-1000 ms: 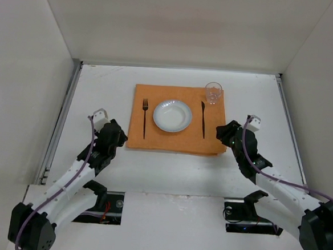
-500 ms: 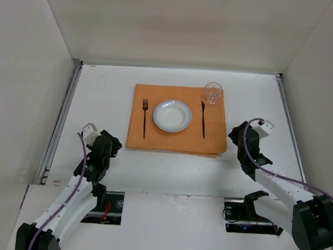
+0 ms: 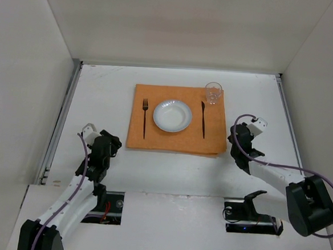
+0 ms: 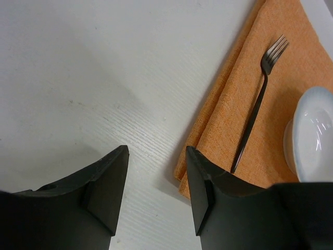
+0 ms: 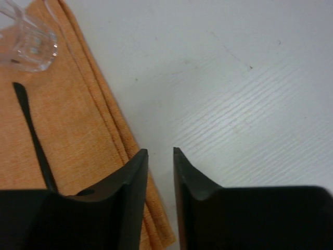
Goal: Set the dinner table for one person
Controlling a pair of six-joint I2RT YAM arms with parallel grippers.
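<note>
The dinner table [image 3: 103,92] is the wide white tabletop. On it lies an orange placemat [image 3: 177,138] with a white plate [image 3: 172,115] in the middle, a black fork [image 3: 144,118] to its left, a black knife [image 3: 203,120] to its right and a clear glass [image 3: 213,93] at the far right corner. My left gripper [image 3: 109,140] is open and empty, low over the table near the mat's near left corner [image 4: 195,172]. My right gripper [image 3: 236,135] hangs by the mat's right edge [image 5: 112,130], its jaws a narrow gap apart with nothing between them.
Metal side rails [image 3: 61,117] run along the table's left and right edges, with white walls beyond them. The left wrist view shows the fork [image 4: 257,104] and the plate's rim [image 4: 312,135]. The right wrist view shows the knife [image 5: 34,140] and the glass [image 5: 28,44].
Both arms have drawn back toward their bases. The left gripper moved nearer and left, away from the mat. The right wrist folded back beside the mat's right edge.
</note>
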